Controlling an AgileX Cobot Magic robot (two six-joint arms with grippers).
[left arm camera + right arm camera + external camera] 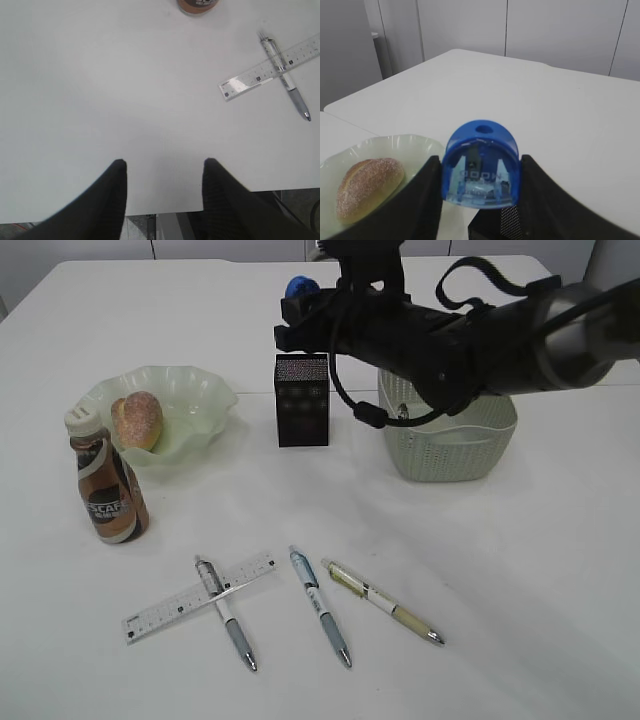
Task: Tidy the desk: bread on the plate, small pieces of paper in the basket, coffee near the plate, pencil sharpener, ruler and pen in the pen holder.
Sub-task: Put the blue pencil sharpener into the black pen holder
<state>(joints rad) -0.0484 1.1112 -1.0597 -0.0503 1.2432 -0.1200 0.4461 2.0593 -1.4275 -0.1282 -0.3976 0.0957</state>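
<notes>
My right gripper (300,300) is shut on the blue pencil sharpener (481,162), which hangs just above the black dotted pen holder (302,400). The holder's mesh rim (507,225) shows right below the sharpener. The bread (137,420) lies in the wavy green plate (190,400), and the coffee (108,485) stands in front of the plate. The clear ruler (195,598) lies over one pen (225,612), with two more pens (320,605) to its right. My left gripper (165,162) is open over bare desk (100,100) near the front edge. Small pieces of paper are out of view.
The perforated green basket (450,445) stands right of the pen holder, partly behind my right arm (470,340). The third pen (385,602) lies in front of the basket. The desk's front edge (165,212) runs between my left fingers.
</notes>
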